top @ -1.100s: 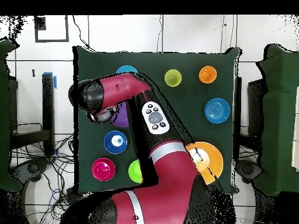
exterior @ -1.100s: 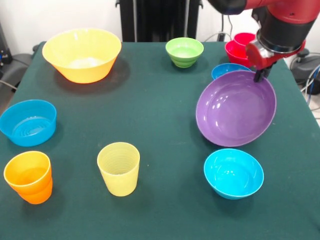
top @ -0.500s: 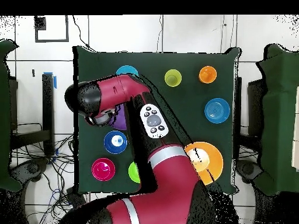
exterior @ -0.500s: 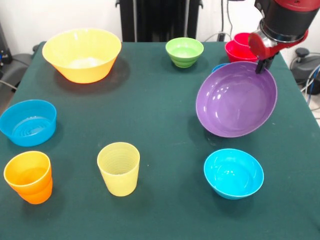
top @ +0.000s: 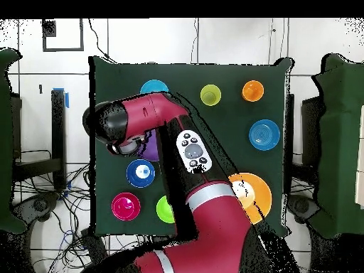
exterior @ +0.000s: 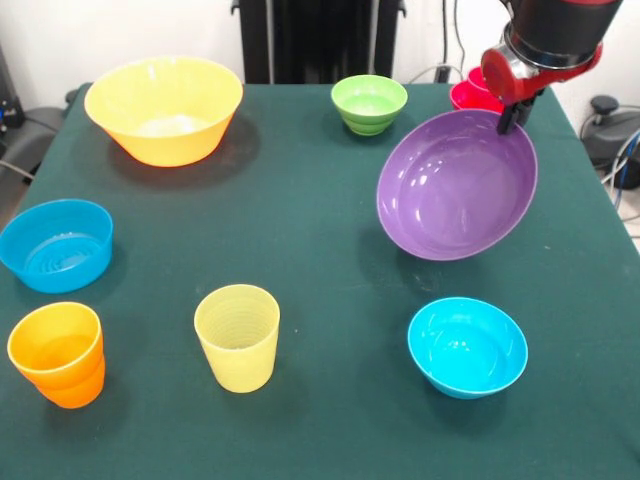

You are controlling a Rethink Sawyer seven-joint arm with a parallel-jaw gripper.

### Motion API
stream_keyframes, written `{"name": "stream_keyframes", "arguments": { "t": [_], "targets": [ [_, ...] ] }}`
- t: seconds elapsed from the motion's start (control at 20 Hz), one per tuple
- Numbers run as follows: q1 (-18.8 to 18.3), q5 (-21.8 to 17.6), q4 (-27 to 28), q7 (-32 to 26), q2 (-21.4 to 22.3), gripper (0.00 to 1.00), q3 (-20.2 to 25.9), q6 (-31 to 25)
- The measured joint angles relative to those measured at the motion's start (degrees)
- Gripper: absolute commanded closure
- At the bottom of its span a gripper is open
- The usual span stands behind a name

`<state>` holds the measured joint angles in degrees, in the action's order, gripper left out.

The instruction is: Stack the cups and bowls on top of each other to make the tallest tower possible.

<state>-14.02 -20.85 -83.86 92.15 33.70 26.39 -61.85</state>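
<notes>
Now that the tool (exterior: 514, 118), pinched shut on its rim, has lifted the purple bowl (exterior: 455, 188) clear of the counter (exterior: 300, 240) (tilted, left of the red stack (exterior: 470, 93)), stacking can proceed.

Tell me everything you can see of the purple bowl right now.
The purple bowl is wide, shallow and glossy, plastic by its look, and empty. It hangs tilted, its opening turned toward the front camera, held by its upper rim in the pincer. Its lower edge is near the green table, though contact cannot be judged. Overhead, the arm hides most of it.
</notes>
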Motion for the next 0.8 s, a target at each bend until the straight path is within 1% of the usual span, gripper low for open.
{"name": "stream_keyframes", "arguments": {
  "t": [0.8],
  "targets": [
    [0.0,0.1,-1.3,0.0,0.4,1.0,0.0,0.0]
  ]
}}
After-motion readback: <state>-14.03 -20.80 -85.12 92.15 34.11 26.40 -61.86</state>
